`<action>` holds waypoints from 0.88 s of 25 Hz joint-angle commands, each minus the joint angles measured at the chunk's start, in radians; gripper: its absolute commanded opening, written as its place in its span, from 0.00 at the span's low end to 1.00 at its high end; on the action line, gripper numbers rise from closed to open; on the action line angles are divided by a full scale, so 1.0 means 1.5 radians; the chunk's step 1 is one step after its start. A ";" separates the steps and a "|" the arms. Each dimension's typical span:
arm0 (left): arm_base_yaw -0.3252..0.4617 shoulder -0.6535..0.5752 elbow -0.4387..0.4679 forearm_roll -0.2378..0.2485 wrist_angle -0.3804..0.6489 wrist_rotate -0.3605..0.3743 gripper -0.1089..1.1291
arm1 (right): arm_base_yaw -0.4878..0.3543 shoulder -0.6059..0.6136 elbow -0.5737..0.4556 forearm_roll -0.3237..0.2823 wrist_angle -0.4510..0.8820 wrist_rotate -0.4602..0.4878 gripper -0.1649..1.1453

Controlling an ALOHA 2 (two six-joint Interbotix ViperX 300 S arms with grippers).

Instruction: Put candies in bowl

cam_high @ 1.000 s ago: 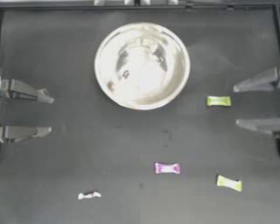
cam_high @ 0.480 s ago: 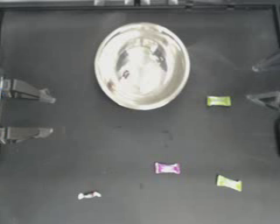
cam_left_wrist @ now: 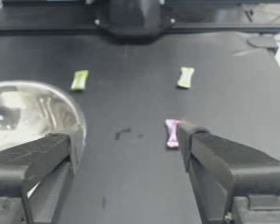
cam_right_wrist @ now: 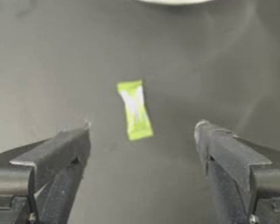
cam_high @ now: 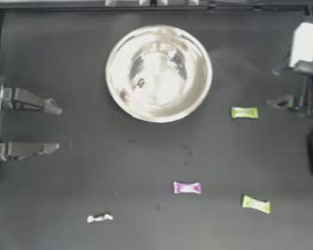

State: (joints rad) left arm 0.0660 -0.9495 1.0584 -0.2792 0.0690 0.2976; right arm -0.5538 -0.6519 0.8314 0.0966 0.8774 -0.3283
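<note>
My right gripper [cam_right_wrist: 142, 144] hangs jaws apart over a green candy [cam_right_wrist: 134, 109] near the table's [cam_high: 67, 195] right edge, beside the bowl [cam_high: 158, 73]; nothing held. My left gripper [cam_high: 53, 127] waits at the left edge, jaws apart. Toward the front edge lie a white candy [cam_high: 100, 218], a pink candy [cam_high: 187, 187] and a second green candy [cam_high: 256, 204]. Four candies visible, all still on the table; none lies in the bowl; work barely begun, by my reckoning.

No writing, label or number can be read anywhere.
</note>
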 commanded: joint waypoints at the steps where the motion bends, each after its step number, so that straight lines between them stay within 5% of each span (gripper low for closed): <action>1: 0.000 0.016 -0.007 -0.002 -0.005 0.000 0.86 | -0.013 0.048 -0.012 0.021 -0.007 -0.028 0.88; 22: 0.001 0.018 -0.008 -0.010 -0.004 -0.002 0.86 | 0.011 0.268 0.038 0.001 -0.180 -0.035 0.88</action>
State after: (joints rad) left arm 0.0675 -0.9403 1.0584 -0.2930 0.0706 0.2961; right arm -0.5415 -0.2531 0.8958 0.1012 0.6197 -0.3820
